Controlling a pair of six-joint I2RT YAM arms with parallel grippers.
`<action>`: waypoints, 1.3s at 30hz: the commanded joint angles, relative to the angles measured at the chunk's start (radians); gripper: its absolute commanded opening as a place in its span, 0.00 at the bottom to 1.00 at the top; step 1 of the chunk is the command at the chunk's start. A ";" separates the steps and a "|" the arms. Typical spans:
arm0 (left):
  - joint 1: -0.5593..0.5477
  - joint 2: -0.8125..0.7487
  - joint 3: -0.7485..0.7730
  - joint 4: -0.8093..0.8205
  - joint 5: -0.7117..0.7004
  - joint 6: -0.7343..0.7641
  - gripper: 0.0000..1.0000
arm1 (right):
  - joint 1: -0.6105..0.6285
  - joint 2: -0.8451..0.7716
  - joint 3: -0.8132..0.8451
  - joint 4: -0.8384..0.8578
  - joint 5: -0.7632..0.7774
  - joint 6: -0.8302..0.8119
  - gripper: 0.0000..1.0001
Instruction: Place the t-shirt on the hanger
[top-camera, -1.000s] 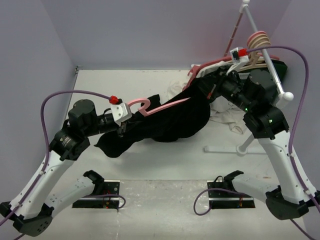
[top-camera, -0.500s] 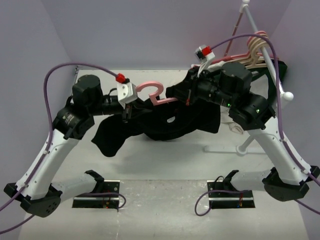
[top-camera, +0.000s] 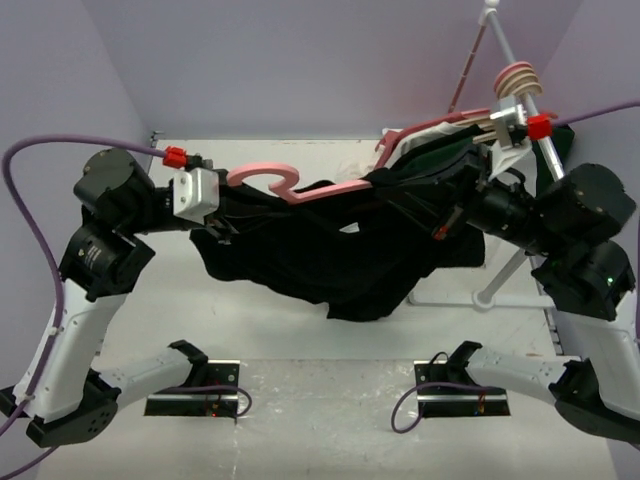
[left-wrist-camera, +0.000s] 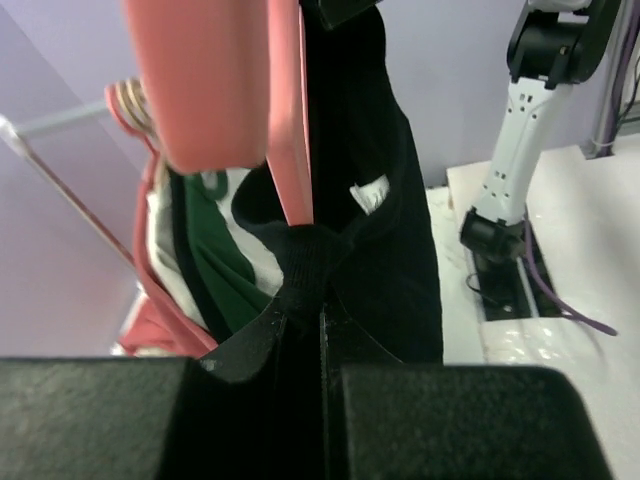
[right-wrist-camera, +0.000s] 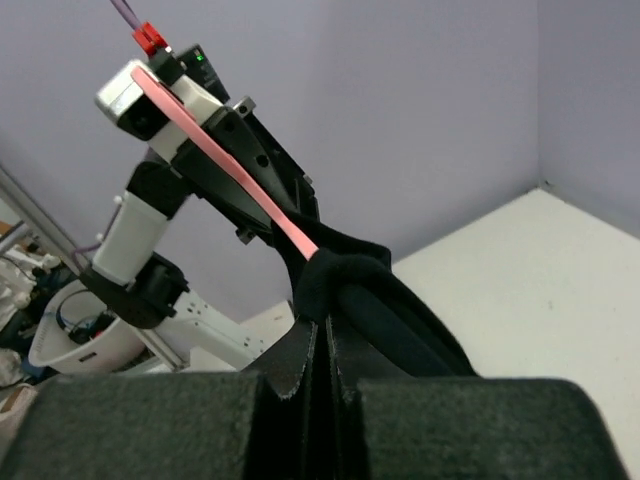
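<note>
Where the left arm reaches in, the left gripper (top-camera: 224, 224) has its jaws drawn narrow on a pinch of the plain black short-sleeved cloth t-shirt (top-camera: 330, 265). In the left wrist view its fingers (left-wrist-camera: 450, 420) nearly meet on the fabric. Just above those jaws a knot of black cloth wraps one arm of the thin pink plastic triangular clothes hanger (left-wrist-camera: 210, 80). Whether the plastic itself is caught between the jaws cannot be told, since the cloth covers it. The hanger's curved hook stands up just beyond the left jaws, and its arm runs from there toward the right jaws.

Between the two sets of jaws the t-shirt is stretched out and sags in a belly, hanging clear above the white table (top-camera: 300, 340).

At the far end the right gripper (top-camera: 446, 226) has its jaws closed tight on another fold of the t-shirt, and the pink arm dives into bunched cloth just above them. Behind the right jaws stands a white metal rack (top-camera: 545, 140) carrying cream plastic hangers (top-camera: 518, 78) and a dark green shirt with a white front (left-wrist-camera: 205, 250).
</note>
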 joint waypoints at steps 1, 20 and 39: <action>-0.004 0.009 -0.218 0.211 0.026 -0.071 0.00 | -0.005 -0.002 -0.252 -0.011 0.081 -0.048 0.01; -0.002 0.027 -0.545 0.285 0.122 -0.029 0.00 | -0.005 -0.178 -0.706 0.124 0.032 -0.118 0.07; -0.004 0.090 -0.522 0.323 0.216 -0.064 0.00 | -0.008 -0.144 -0.452 0.008 0.067 -0.259 0.72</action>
